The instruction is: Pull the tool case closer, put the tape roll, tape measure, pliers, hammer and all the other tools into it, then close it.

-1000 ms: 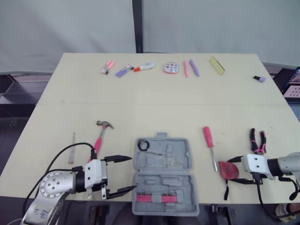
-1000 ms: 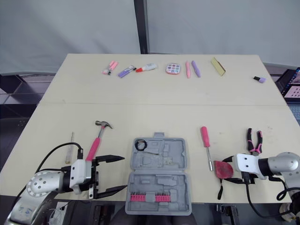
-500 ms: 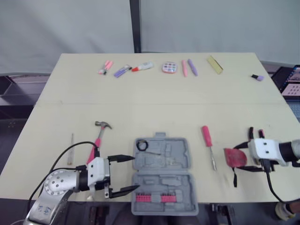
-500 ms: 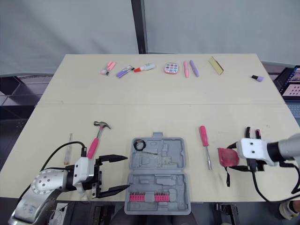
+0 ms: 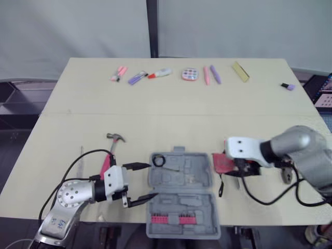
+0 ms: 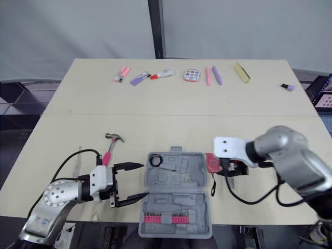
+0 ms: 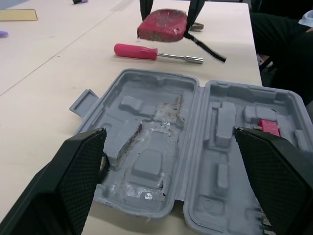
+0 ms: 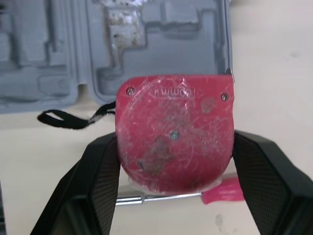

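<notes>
Tape measure [image 8: 173, 132] in right tool [image 8: 174, 161] (clamped)

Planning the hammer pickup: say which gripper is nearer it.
Left. The left gripper is just beside the hammer; the right gripper holds the tape measure beyond the tool case.

The only lettering is a short embossed word on the red tape measure [image 8: 173, 134], at its edge nearest the tool case [image 8: 146, 39], and it cannot be read
</notes>
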You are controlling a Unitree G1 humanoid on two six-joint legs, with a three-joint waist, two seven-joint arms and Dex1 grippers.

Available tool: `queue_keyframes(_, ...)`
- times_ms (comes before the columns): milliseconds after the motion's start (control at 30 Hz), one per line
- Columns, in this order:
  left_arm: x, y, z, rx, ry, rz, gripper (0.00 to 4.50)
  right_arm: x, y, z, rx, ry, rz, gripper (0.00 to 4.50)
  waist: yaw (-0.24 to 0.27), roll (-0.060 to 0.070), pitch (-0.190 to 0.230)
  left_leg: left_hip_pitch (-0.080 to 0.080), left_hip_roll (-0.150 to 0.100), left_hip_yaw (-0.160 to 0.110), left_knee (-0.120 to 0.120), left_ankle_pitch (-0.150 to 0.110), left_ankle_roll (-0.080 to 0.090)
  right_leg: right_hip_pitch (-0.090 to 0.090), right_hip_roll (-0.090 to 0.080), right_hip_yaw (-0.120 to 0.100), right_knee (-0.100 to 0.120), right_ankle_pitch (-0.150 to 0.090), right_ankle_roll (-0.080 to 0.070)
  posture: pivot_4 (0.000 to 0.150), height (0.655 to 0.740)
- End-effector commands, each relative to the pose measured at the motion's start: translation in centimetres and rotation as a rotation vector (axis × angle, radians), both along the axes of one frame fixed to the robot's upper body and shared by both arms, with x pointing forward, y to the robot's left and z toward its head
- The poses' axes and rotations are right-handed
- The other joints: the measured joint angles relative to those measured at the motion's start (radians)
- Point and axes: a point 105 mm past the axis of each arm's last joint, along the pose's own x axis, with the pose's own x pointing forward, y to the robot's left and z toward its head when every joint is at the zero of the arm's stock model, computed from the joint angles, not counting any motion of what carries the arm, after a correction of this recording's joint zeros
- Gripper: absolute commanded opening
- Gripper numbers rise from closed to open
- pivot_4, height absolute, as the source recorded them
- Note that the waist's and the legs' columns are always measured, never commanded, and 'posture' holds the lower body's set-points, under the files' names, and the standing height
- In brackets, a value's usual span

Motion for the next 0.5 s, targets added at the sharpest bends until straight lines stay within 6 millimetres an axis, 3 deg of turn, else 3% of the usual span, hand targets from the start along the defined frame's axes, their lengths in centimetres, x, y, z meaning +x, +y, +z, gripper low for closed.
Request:
queue_keyframes(33, 0.2, 0.4, 0.1, -0.002, -0.017, 0.029, 4.50, 0.5, 1.5, -0.3, -0.034, -0.013, -0.010, 2.92, 0.000, 0.000, 0.000, 0.000, 0.000, 0.000, 0.000, 0.000, 0.000, 0.000, 0.000, 0.000, 0.000, 0.000, 0.000, 0.150, 0.7134)
queue_keyframes(500, 0.6, 1.4, -1.2, -0.003, -0.004, 0.114, 4.50, 3.3, 4.2, -1.8, -0.110, -0.021, -0.034, 2.92, -0.007, -0.001, 0.000, -0.001, -0.002, 0.001, 0.000, 0.000, -0.001, -0.014, -0.002, 0.000, 0.017, 0.000, 0.000, 0.150, 0.7134)
